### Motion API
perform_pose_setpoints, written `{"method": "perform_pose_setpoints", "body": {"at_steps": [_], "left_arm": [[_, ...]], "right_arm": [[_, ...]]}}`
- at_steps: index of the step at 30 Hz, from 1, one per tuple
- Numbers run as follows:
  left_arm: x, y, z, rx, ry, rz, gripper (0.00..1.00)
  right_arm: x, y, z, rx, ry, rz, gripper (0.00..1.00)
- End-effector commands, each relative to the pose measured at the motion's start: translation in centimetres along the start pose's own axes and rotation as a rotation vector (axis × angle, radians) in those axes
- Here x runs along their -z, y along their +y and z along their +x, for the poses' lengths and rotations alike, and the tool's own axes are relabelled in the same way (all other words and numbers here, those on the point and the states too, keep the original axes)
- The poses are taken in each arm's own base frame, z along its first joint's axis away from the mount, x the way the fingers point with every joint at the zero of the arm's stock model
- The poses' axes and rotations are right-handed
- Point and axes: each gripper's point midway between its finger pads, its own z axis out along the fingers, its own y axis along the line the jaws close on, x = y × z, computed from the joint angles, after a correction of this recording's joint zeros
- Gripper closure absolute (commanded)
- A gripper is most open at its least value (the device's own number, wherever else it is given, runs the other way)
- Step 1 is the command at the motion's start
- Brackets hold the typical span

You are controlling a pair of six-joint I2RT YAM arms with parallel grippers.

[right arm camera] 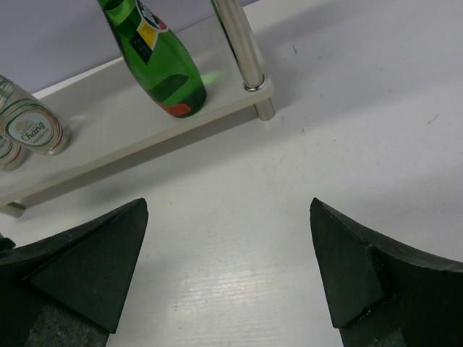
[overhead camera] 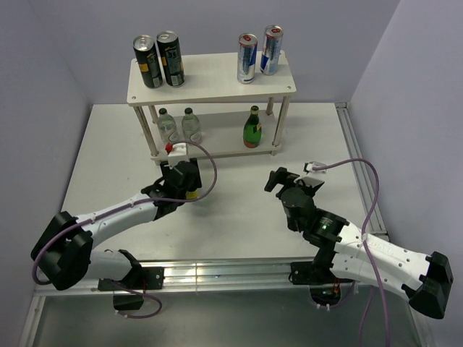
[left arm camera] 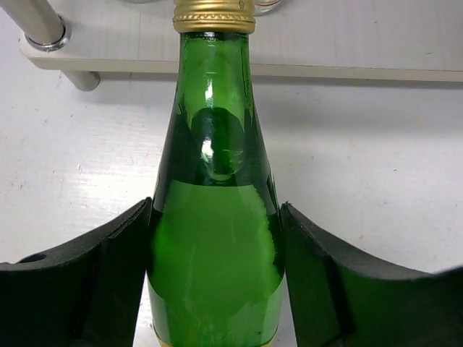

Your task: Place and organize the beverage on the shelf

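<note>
My left gripper [left arm camera: 215,267] is shut on a green glass bottle [left arm camera: 213,181] with a gold cap, its neck pointing at the shelf's lower board [left arm camera: 325,43]. In the top view this gripper [overhead camera: 179,181] sits just in front of the shelf [overhead camera: 210,79] and hides the bottle. The top tier holds two black cans [overhead camera: 159,60] and two silver-blue cans [overhead camera: 259,54]. The lower tier holds two clear bottles [overhead camera: 179,123] and a green bottle [overhead camera: 252,128]. My right gripper [overhead camera: 293,178] is open and empty above the table [right arm camera: 228,267].
In the right wrist view the lower board [right arm camera: 108,144] carries the green bottle [right arm camera: 163,65] beside a shelf leg [right arm camera: 239,43], with a clear "Chang" bottle [right arm camera: 32,123] at the left. A cable [overhead camera: 340,165] arcs over the table's right side. Walls close in on three sides.
</note>
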Motion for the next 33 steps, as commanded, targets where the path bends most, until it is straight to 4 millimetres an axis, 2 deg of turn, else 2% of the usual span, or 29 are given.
{"method": "perform_pose_setpoints", "body": {"at_steps": [1, 4, 5, 7, 8, 9, 11, 12, 14, 15, 18, 20, 21, 22, 24, 26, 27, 31, 33], "left_arm": [[1.2, -2.1, -6.3, 0.115, -0.253, 0.052, 1.0], [1.4, -3.7, -7.7, 0.108, -0.334, 0.088, 1.0], [1.6, -4.5, -9.1, 0.135, -0.384, 0.111, 1.0], [1.2, -5.0, -9.7, 0.111, -0.42, 0.101, 1.0], [1.6, -5.7, -11.4, 0.151, -0.473, 0.119, 1.0], [1.1, -6.1, -11.4, 0.141, -0.483, 0.114, 1.0], [1.3, -6.9, -13.5, 0.167, -0.559, 0.128, 1.0], [0.9, -7.5, -13.5, 0.16, -0.571, 0.137, 1.0], [1.1, -8.7, -15.3, 0.165, -0.631, 0.167, 1.0], [0.3, -9.1, -15.1, 0.156, -0.636, 0.161, 1.0], [-0.4, -10.5, -16.4, 0.16, -0.7, 0.167, 1.0], [-0.3, -11.1, -17.7, 0.17, -0.755, 0.176, 1.0], [-0.8, -11.5, -17.4, 0.159, -0.758, 0.177, 1.0], [-0.3, -11.8, -18.7, 0.184, -0.806, 0.183, 1.0], [-1.0, -12.3, -18.6, 0.185, -0.828, 0.18, 1.0], [-1.0, -12.6, -19.6, 0.174, -0.869, 0.162, 1.0], [-1.8, -13.0, -19.0, 0.157, -0.862, 0.155, 1.0], [-2.2, -13.8, -19.3, 0.166, -0.936, 0.172, 1.0], [-3.2, -14.1, -18.7, 0.165, -0.94, 0.161, 1.0]], "right_arm": [[0.1, -0.5, -0.7, -0.031, -0.038, 0.022, 0.0], [0.1, -0.7, -0.9, -0.033, -0.05, 0.031, 0.0], [0.1, -0.8, -1.0, -0.034, -0.055, 0.037, 0.0], [0.1, -1.0, -1.0, -0.036, -0.062, 0.041, 0.0], [0.1, -1.2, -1.0, -0.035, -0.065, 0.048, 0.0], [0.1, -1.3, -1.0, -0.035, -0.068, 0.052, 0.0], [0.1, -1.5, -1.0, -0.037, -0.072, 0.056, 0.0], [0.1, -1.5, -1.0, -0.038, -0.073, 0.056, 0.0], [0.1, -1.7, -0.9, -0.04, -0.075, 0.062, 0.0], [0.1, -1.8, -0.9, -0.042, -0.075, 0.063, 0.0], [0.1, -1.8, -0.6, -0.04, -0.074, 0.057, 0.0], [0.0, -1.9, -0.5, -0.04, -0.074, 0.059, 0.0], [0.0, -1.8, -0.4, -0.036, -0.072, 0.058, 0.0], [-0.1, -1.7, -0.3, -0.036, -0.07, 0.058, 0.0], [-0.1, -1.6, -0.2, -0.034, -0.068, 0.057, 0.0], [-0.2, -1.5, 0.0, -0.03, -0.065, 0.053, 0.0], [-0.3, -1.5, 0.1, -0.027, -0.062, 0.054, 0.0], [-0.5, -1.4, 0.4, -0.027, -0.054, 0.046, 0.0], [-0.6, -1.4, 0.6, -0.021, -0.046, 0.042, 0.0]]}}
